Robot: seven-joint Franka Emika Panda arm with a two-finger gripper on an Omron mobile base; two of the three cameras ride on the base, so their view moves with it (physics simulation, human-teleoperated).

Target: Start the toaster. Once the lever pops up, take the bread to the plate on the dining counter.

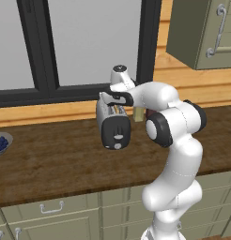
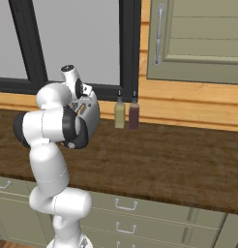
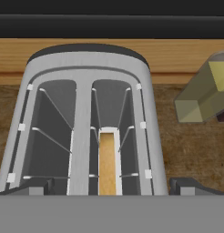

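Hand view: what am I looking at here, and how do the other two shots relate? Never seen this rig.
It's a white robot arm on a mobile base in a rendered kitchen. The hand view comes from a camera on the arm's hand, looking straight down into the silver toaster. A slice of bread stands in one of its two slots; the other slot is empty. The tool is poised above the slots, fingers spread wide, holding nothing. The other two shots come from cameras on the base, behind the arm to its left and right. They show the toaster on a wooden counter under a window, two bottles beside it, and a bowl of blue berries farther off.
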